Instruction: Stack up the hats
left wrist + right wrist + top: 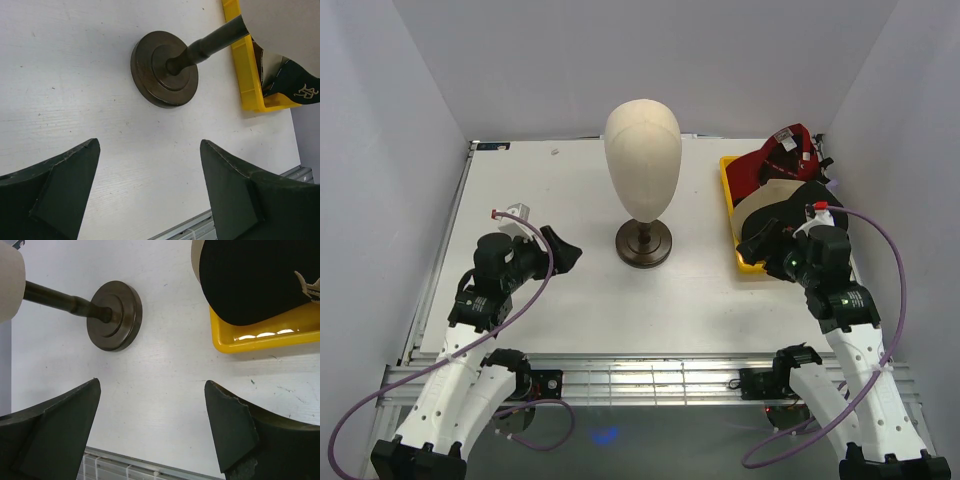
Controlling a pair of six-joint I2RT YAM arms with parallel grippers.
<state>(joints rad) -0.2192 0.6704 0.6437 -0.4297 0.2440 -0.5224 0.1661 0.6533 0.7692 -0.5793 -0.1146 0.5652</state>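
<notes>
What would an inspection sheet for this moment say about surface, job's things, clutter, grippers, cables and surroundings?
Surface: white table, bare around the stand; faint scuffs in the wrist views.
Job's things: red cap, tan cap and black cap piled in the yellow bin at the right; more caps cannot be told.
Clutter: mannequin head upright on its dark base, mid-table.
Grippers: left gripper and right gripper open, empty, above the table.
Cables: left purple cable and right purple cable loop along the arms, clear of the caps.
Surroundings: plain walls; metal rail at the near edge.
</notes>
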